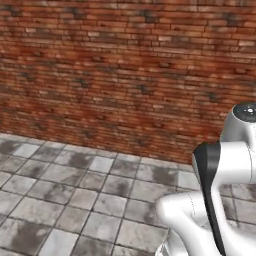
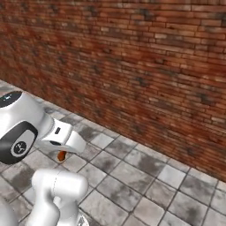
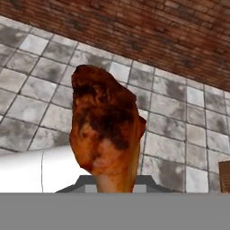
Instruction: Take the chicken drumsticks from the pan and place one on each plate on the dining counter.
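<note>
A golden-brown chicken drumstick point(image 3: 105, 130) with dark charred patches stands thick end up in the middle of the hand view. Its thin bone end runs down between the jaws. My gripper point(image 2: 61, 151) is shut on it, held in the air over a tiled floor. In the right base view, a small orange-brown piece of the drumstick point(image 2: 62, 156) pokes out under the white hand. The pan, the plates and the dining counter are out of view.
A red brick wall point(image 1: 125, 75) runs across the background close ahead. A grey tiled floor point(image 1: 75, 200) lies below it. A corner of something brown and wooden point(image 3: 224, 175) shows at the right edge of the hand view.
</note>
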Tool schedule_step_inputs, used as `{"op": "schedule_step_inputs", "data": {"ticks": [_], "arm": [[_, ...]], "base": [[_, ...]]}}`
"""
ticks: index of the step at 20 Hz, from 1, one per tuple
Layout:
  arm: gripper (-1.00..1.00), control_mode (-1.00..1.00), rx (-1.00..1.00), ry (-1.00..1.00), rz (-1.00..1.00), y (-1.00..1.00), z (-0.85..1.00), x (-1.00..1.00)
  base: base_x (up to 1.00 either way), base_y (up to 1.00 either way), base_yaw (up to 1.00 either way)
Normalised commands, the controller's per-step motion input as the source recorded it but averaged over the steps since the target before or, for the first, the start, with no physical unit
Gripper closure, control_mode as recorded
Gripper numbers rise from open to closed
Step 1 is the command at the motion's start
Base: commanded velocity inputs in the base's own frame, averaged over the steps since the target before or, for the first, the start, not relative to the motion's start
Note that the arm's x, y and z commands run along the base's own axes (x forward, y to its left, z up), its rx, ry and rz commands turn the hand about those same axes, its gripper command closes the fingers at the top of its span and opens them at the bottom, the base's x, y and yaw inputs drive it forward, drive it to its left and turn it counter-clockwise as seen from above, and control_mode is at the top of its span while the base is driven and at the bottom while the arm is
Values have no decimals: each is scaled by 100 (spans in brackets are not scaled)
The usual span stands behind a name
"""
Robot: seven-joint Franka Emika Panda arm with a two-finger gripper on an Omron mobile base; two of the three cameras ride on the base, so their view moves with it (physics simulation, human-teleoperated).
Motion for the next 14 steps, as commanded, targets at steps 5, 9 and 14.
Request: {"op": "schedule_step_inputs", "data": {"ticks": [5, 9, 14], "arm": [[100, 100, 0, 0, 0, 0, 0, 0], [100, 100, 0, 0, 0, 0, 0, 0], [100, 100, 0, 0, 0, 0, 0, 0]], "base": [[100, 66, 36], [100, 89, 23], [100, 93, 12]]}}
